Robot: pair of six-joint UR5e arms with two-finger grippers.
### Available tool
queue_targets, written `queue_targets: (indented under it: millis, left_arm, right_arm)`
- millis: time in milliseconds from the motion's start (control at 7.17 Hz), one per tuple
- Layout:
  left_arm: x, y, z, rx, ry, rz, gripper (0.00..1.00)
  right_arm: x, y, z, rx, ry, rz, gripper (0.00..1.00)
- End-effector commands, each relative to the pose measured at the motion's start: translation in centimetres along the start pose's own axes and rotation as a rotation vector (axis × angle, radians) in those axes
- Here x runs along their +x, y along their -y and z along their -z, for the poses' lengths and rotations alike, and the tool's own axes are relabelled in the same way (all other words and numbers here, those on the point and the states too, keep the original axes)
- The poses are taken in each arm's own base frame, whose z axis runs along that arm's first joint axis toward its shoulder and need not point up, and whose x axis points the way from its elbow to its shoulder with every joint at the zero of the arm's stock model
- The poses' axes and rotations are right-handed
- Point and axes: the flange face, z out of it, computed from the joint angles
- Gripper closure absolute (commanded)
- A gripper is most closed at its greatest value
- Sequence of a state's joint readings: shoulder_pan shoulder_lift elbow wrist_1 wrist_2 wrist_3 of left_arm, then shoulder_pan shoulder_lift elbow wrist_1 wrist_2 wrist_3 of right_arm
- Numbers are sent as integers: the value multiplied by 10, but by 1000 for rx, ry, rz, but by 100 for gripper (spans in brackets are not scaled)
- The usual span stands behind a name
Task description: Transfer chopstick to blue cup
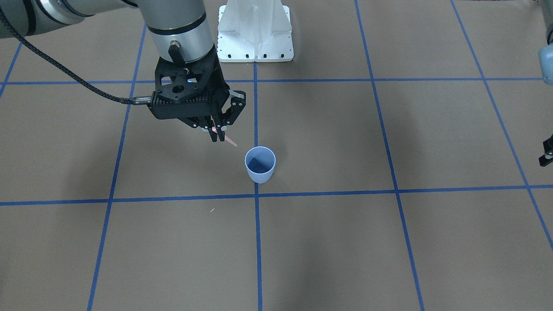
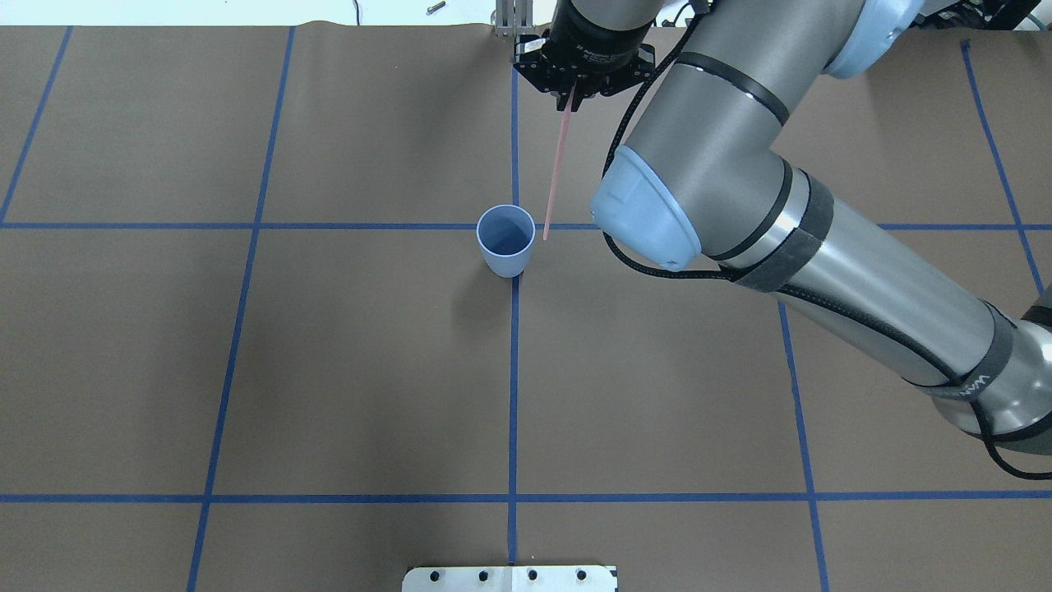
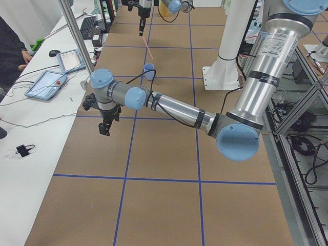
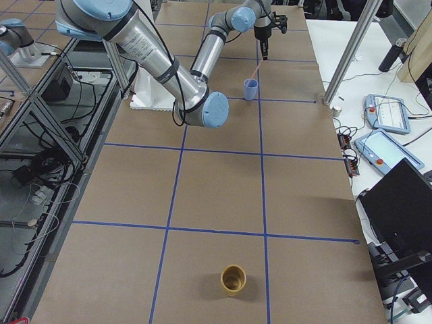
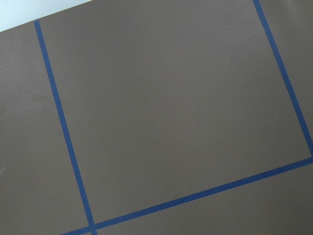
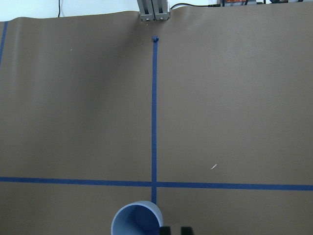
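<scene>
Tan cup: upright at the desk's far right end, well apart, seemingly empty.
Right hand: raised above the desk, fingers pinched on the top of the chopstick.
Chopstick: hangs clear of the desk, slanting down, lower tip near the rim of the blue cup, not inside; likely held high to clear the rim.
Blue cup: upright, mouth up, empty.
Left hand: parked well apart; fully open.
</scene>
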State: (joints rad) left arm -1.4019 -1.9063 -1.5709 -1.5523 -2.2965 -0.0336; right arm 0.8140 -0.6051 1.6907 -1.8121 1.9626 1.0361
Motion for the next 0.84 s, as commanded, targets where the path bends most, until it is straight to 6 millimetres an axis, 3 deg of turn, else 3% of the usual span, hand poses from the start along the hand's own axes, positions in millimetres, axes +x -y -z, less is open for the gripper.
queue_targets:
  millis: [0, 279, 698]
  left_arm:
    - [-1, -1, -2, -4, 0, 5, 2]
    - [-2, -1, -4, -7, 0, 5, 2]
    - [-7, -6, -9, -18, 2, 13, 2]
  right_arm:
    - [-32, 18, -4, 0, -7, 1, 100]
    - [-44, 24, -22, 8, -3, 11, 100]
    - [-55, 3, -51, -10, -28, 37, 100]
